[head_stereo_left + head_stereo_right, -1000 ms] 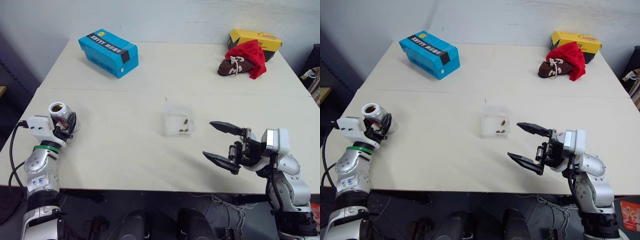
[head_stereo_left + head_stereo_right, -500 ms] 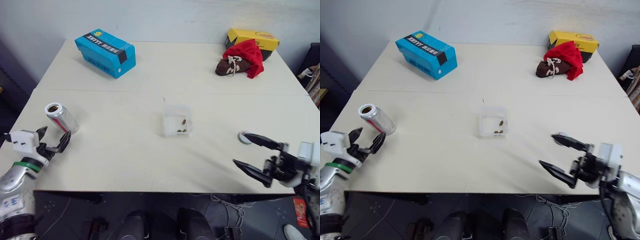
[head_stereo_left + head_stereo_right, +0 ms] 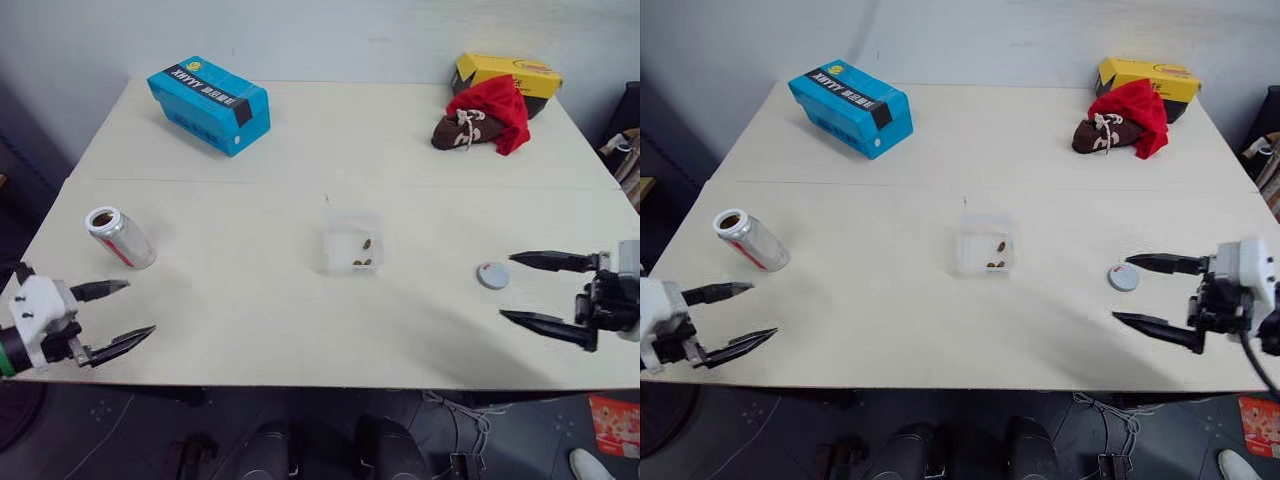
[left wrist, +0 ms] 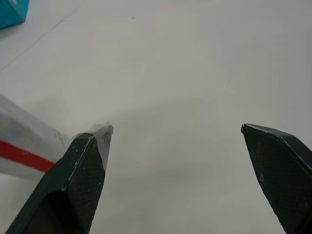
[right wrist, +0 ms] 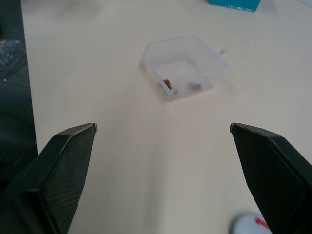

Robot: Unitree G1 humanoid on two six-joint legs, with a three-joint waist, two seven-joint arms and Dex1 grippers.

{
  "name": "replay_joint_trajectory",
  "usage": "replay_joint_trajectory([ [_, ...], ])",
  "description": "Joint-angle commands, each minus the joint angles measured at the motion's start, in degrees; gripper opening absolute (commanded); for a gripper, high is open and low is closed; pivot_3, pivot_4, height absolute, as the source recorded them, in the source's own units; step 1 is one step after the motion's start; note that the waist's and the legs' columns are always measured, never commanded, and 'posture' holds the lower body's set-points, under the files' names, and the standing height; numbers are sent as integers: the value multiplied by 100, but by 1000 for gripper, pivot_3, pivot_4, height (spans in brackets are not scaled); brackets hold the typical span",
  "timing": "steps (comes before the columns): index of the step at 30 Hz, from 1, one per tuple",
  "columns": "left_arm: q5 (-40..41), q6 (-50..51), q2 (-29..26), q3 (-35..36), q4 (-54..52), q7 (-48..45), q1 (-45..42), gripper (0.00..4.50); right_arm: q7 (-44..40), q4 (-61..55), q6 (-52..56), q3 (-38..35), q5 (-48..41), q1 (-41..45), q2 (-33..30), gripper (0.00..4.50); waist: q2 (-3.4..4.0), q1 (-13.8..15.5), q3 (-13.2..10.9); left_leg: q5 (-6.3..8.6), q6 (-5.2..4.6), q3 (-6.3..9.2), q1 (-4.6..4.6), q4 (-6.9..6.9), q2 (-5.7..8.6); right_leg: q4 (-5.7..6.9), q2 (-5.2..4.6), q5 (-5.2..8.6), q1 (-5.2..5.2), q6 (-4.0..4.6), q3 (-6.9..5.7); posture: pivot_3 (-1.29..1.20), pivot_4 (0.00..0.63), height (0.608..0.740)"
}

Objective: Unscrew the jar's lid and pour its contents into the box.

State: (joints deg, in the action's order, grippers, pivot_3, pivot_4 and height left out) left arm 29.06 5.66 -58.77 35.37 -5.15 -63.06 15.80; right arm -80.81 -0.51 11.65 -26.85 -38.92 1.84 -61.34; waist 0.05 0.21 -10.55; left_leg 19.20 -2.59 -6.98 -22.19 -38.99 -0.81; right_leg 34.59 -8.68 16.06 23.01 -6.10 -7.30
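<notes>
From my head cams the jar point(image 3: 120, 237) sits uncapped on the table's left, the lid point(image 3: 492, 275) lies right and the nuts point(image 3: 995, 255) are in the box point(image 3: 354, 241), so pouring looks done; wrist cams show my left gripper point(image 4: 178, 141) and right gripper point(image 5: 163, 134) both gaping and holding nothing, so next I'd just park.

Looks like robot test room or lab, not home. Plain cream table point(image 3: 300, 130), made of two tops pushed together, stands against bare pale wall point(image 3: 330, 35). On table a few unrelated test items, well apart: blue carton point(image 3: 208, 103), yellow-and-black carton point(image 3: 505, 75) with red cloth point(image 3: 497, 108) and small brown shoe point(image 3: 458, 132) in front of it. Loose cables point(image 3: 455, 415) lie on dark floor point(image 3: 220, 430) under table edge. No decoration, no home furniture visible.
</notes>
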Motion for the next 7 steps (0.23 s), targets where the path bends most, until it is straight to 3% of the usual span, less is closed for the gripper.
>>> replay_joint_trajectory([
  [1, -29, -21, -1, 292, 105, -243, 66, 4483, -324, 479, -219, 165, 138, 535, -56, 4500, 11, -38, -2, 0, 0, 0, 0, 1, -1, 0, 3, 0, 0, 0, -4, 0, 150, 740],
  [7, -68, 7, 319, 417, 60, -11, -10, 4483, -231, 573, -281, 451, 149, 1151, 369, 4500, 18, -156, -9, -14, -18, -7, 0, 3, -15, 16, 16, 4, 4, 6, -13, 0, 150, 740],
])
